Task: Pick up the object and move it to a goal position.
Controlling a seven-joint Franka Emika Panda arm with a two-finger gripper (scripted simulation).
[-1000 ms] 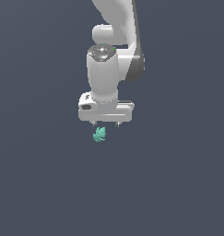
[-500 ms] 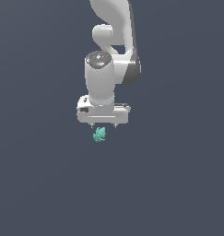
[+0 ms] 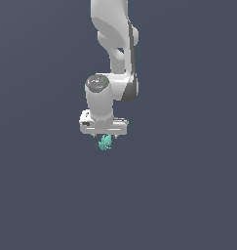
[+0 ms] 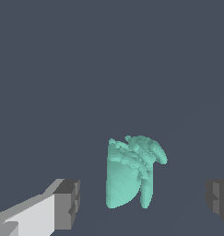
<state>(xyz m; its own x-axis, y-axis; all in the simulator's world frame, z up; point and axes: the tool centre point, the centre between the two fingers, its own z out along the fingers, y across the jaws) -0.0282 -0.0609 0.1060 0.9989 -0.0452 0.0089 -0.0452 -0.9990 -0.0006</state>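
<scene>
One small thing matters here: the object (image 3: 105, 142), a lumpy teal-green bit with little bumps on it. It sits right under the white gripper (image 3: 105, 138), in the middle of the exterior view, and it is far smaller than the gripper. All around it is plain dark grey.

In the wrist view, the object (image 4: 130, 171) stands between the two dark fingertips (image 4: 68, 203), with a clear gap on each side. So the pincer is spread wide and is not pinching anything. Neither fingertip touches the object.

I think the job is only at its start. The arm looks lined up over the object, which is the first bit. The grab is not done yet. What is left, I would guess, is to go lower, squeeze the fingers onto the object, lift it, and carry it to the goal spot. I cannot see any mark for the goal in either view.
</scene>
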